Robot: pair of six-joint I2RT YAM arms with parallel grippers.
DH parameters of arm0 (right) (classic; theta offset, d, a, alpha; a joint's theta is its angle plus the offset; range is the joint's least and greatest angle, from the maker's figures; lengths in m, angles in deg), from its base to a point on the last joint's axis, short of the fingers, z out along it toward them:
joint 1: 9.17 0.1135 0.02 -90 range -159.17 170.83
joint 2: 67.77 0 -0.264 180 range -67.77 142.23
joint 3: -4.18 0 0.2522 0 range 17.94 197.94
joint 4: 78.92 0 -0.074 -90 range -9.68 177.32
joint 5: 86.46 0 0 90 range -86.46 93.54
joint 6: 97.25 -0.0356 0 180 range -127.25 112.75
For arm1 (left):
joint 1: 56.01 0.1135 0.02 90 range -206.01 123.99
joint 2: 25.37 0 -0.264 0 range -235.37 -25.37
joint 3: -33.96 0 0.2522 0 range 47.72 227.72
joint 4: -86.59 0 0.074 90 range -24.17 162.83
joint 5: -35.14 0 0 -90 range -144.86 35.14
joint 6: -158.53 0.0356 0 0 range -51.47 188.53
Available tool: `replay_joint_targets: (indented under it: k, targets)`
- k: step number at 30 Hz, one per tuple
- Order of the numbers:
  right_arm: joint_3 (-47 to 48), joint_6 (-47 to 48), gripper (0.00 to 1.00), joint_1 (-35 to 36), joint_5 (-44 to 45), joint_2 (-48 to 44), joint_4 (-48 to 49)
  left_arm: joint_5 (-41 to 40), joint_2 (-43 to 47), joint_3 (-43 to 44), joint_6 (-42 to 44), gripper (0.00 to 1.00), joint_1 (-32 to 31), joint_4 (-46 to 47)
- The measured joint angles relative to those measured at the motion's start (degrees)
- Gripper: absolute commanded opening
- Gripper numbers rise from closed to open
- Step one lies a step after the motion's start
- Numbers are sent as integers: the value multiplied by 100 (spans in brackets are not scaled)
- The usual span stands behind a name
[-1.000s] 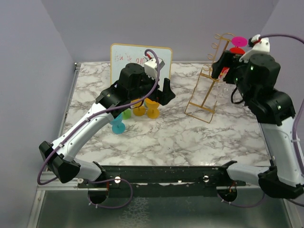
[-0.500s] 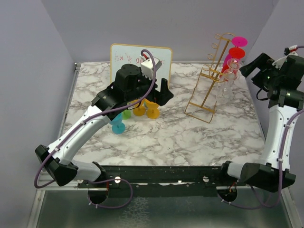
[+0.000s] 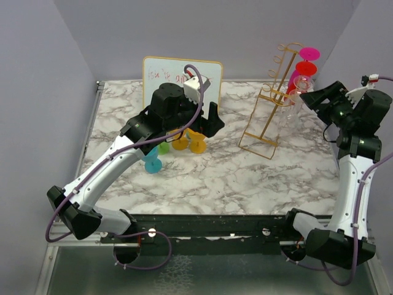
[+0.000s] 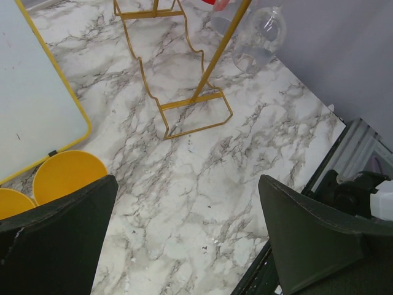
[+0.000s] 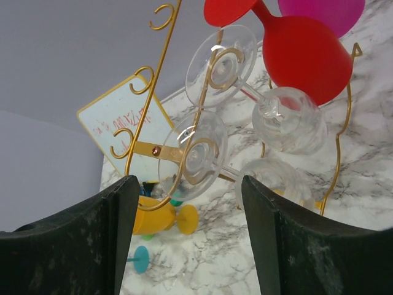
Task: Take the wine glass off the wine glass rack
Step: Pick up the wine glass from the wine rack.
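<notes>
Back right of the white marbled tabletop point(image 3: 245, 178): tall gold wire wine glass rack point(image 3: 267, 104), upright on its rectangular base. Hung by the foot on its curled hooks, bowls tilted down: upper clear wine glass point(image 5: 288, 126) and lower clear wine glass point(image 5: 193, 153), plus a red glass point(image 5: 298, 52) and a magenta glass point(image 5: 322, 9) higher up. Near the rack's right side, at hook height: right gripper point(image 3: 308, 98), fingers point(image 5: 67, 246) spread, pinching nothing, both clear glasses framed btwn them but untouched. Over by the yellow-framed whiteboard point(image 3: 166, 72): left gripper point(image 4: 187, 184), spread wide w/ nothing btwn, above yellow plastic goblets point(image 3: 198, 144) and a teal plastic goblet point(image 3: 151, 165).
</notes>
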Motion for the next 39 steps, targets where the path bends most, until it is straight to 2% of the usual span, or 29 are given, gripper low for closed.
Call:
replay_joint_targets:
  k: [10,28,39]
  targets:
    - [-264,-581,59,-212,-634,382,651,0,-4,-39,0,99,0,0]
    - [-647,-1143,23,-387,-1099,420,1202,0,-7,-57,15,99,-2,2]
    - [-647,-1307,12,-422,-1174,417,1296,-2,-9,-57,13,99,0,0]
